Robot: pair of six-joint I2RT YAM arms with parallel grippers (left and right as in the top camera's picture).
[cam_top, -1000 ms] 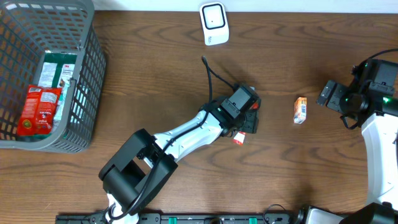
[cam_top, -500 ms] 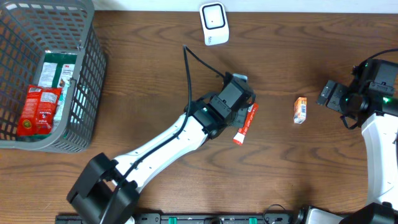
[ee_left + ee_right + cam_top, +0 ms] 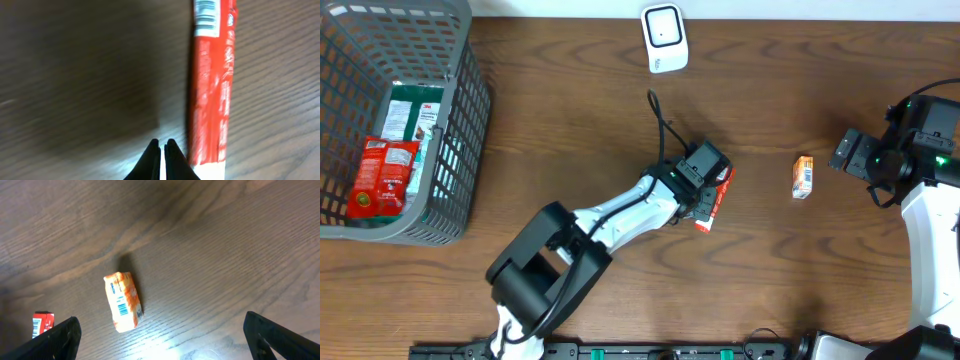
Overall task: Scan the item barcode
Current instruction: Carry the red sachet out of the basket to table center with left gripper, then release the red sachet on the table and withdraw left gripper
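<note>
Beside the long red plastic packet (image 3: 212,90) | left fingers (image 3: 153,161) clenching on nothing, right fingers (image 3: 60,337) hanging released | I'm risking shoving it away, barcode unscanned.

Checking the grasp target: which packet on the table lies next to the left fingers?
The long red packet, white at one end, beside the shut left fingers, not between them. The small orange packet lies apart, toward the right arm.

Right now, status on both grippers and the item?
Left gripper shut, empty, beside red packet lying on table. Right gripper open, to the right of orange packet. White scanner unobstructed.
</note>
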